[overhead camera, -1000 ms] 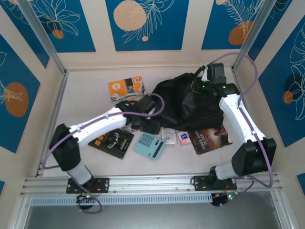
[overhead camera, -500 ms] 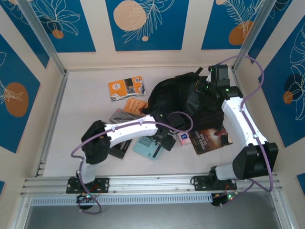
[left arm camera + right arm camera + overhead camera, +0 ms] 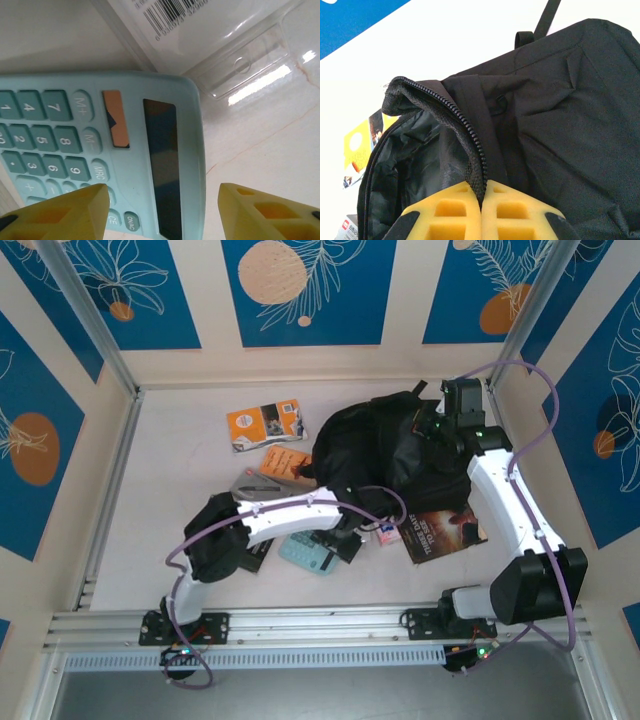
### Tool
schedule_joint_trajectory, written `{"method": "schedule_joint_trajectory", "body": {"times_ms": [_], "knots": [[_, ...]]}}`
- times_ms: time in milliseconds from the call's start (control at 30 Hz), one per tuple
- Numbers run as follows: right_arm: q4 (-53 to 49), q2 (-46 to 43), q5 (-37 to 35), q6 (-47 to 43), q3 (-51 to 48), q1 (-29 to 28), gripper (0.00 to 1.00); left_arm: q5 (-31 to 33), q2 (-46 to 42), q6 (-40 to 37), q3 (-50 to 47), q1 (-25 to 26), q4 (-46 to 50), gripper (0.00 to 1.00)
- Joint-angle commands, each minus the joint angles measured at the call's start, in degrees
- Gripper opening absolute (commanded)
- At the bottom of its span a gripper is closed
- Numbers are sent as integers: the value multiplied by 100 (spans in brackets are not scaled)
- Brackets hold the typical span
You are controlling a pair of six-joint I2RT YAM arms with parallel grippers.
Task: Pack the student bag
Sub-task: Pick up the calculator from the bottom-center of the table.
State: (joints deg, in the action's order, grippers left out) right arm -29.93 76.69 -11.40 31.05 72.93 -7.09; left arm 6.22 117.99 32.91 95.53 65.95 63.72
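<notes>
Where the white table (image 3: 180, 460) runs toward its far right corner, the student bag (image 3: 390, 455) lies slumped and black, its zippered mouth gaping toward the left. The right gripper (image 3: 481, 200) is pinched tight on the bag's zipper edge, holding that lip up so the dark lining shows. A dark-covered book (image 3: 445, 530) lies flat on the near side of the bag, and an orange book (image 3: 264, 424) lies to its left. The left gripper (image 3: 162, 210) hangs low over the teal calculator (image 3: 100, 145) with its jaws apart, one finger above the keys and the other over bare table beside the display end. A clear plastic pack (image 3: 210, 40) with a barcode lies just beyond the calculator.
</notes>
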Motion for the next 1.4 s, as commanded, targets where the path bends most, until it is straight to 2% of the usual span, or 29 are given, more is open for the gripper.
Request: {"method": "schedule_joint_trajectory", "body": {"times_ms": [0, 333, 500, 667, 1067, 1200, 1367], "knots": [[229, -212, -142, 103, -75, 42, 0, -95, 149, 71, -55, 107, 150, 57], [328, -329, -82, 148, -208, 50, 0, 109, 391, 10, -125, 156, 130, 46], [361, -387, -30, 165, -246, 55, 0, 297, 452, -14, -217, 168, 157, 28], [350, -383, 45, 186, -201, 53, 0, 587, 330, -30, -304, 164, 230, 19], [315, -452, 147, 209, -121, 50, 0, 1063, -397, -212, -491, 164, 665, 10], [313, -488, 181, 189, -121, 44, 0, 1325, -650, -337, -434, 164, 923, 1], [389, -553, 357, 42, -155, 40, 0, 1419, -1037, -489, -386, 146, 1028, 0]]}}
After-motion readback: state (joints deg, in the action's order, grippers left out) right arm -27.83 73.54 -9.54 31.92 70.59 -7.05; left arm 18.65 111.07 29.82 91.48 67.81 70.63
